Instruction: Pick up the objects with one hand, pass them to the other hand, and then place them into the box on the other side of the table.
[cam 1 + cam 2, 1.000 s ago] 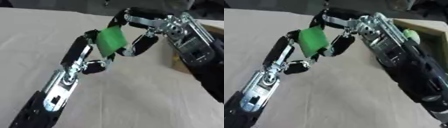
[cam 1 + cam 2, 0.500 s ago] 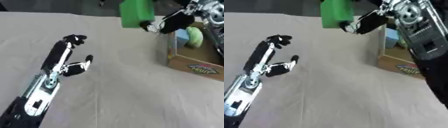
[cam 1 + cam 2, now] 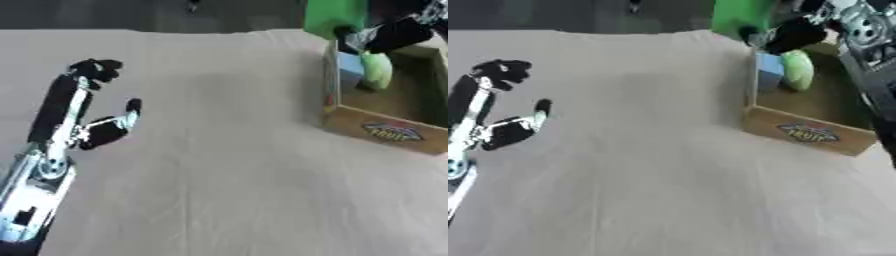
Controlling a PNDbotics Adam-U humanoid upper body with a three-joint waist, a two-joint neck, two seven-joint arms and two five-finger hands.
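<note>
While right hand grips one green block, box holds two items

The left hand had black fingers with pale silver links between them, on a silver forearm with dark slots near the wrist. The right hand showed black fingers; behind it sat silver, seemingly round-jointed metal on a black arm.

Box right, left hand left.
</note>
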